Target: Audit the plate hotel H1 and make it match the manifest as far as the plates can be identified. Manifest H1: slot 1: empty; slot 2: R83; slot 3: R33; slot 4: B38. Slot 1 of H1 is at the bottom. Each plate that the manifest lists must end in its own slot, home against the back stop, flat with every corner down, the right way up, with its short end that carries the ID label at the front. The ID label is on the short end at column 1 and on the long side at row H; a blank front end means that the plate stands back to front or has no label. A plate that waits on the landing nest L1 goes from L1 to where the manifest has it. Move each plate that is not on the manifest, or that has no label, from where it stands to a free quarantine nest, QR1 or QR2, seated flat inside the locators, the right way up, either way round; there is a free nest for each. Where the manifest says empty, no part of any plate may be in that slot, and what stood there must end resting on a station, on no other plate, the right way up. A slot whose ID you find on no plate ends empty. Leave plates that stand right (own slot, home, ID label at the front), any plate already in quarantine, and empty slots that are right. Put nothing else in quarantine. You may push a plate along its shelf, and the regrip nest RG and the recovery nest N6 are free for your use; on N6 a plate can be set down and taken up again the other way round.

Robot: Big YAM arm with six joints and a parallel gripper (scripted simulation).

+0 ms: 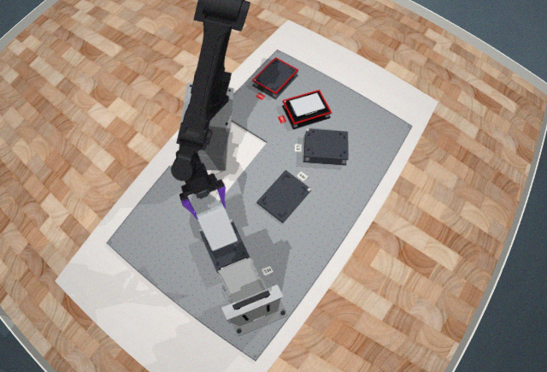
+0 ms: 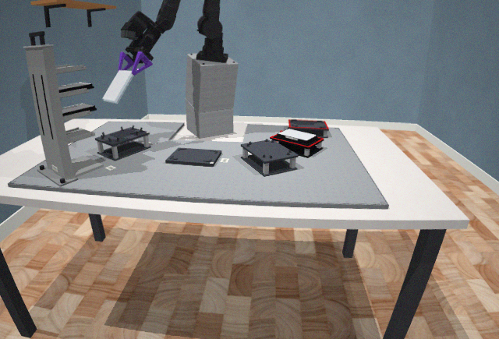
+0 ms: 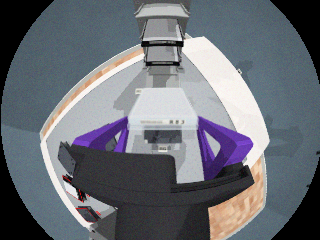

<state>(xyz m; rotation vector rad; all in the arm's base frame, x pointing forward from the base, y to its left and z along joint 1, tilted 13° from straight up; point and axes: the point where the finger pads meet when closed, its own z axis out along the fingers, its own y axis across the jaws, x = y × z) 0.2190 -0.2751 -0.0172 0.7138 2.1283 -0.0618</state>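
My gripper (image 2: 135,63) is shut on a white plate (image 2: 118,86) by its short end and holds it in the air, tilted down toward the plate hotel H1 (image 2: 44,110). In the overhead view the gripper (image 1: 205,202) and plate (image 1: 216,228) hang above the landing nest (image 1: 227,255), in front of the hotel (image 1: 251,306). In the wrist view the plate (image 3: 162,134) sits between the purple fingers and shows a label strip too small to read. The hotel (image 3: 162,20) stands straight ahead. Its two middle shelves (image 2: 76,86) (image 2: 78,107) show dark edges.
A red-edged quarantine nest (image 1: 308,107) holds a white plate; the other one (image 1: 275,75) holds none. A raised dark nest (image 1: 326,144) and a flat dark nest (image 1: 283,195) stand mid-mat. The arm's grey pedestal (image 2: 209,95) stands behind.
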